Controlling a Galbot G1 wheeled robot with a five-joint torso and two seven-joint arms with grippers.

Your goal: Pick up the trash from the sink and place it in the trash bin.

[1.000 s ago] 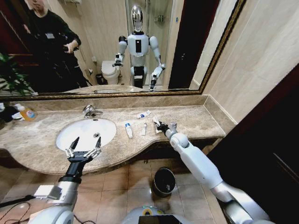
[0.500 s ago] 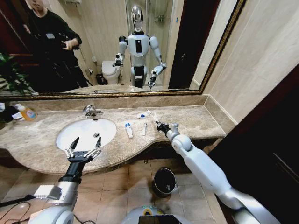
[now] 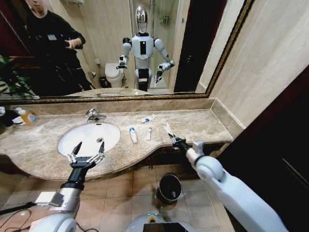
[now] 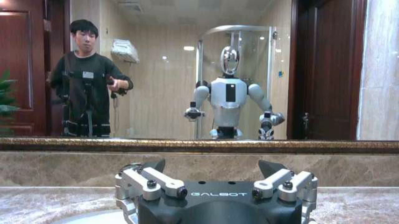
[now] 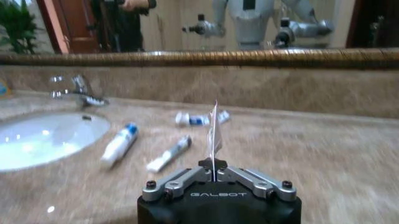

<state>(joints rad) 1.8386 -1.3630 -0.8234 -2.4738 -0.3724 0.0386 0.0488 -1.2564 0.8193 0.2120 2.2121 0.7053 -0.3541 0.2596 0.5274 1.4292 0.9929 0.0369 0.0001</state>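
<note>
My right gripper (image 3: 175,140) (image 5: 213,171) is shut on a flat white packet (image 3: 168,129) (image 5: 214,130), held edge-up above the counter's front edge, right of the sink (image 3: 67,145) (image 5: 37,144). Three small white tubes with blue ends lie on the counter beside the basin: one (image 3: 133,135) (image 5: 119,143) nearest it, a thinner one (image 3: 148,133) (image 5: 168,154), and one (image 3: 148,118) (image 5: 199,118) toward the mirror. The black trash bin (image 3: 170,187) stands on the floor below the counter. My left gripper (image 3: 86,155) (image 4: 212,169) hovers open over the sink's front rim.
A chrome faucet (image 3: 94,115) (image 5: 78,91) stands behind the basin. A bottle with an orange label (image 3: 27,117) sits at the counter's far left. The mirror runs along the back wall, and a dark panel closes the right side.
My right gripper has lifted the packet off the counter and drawn it back toward the front edge and to the right. The left arm has stayed put.
</note>
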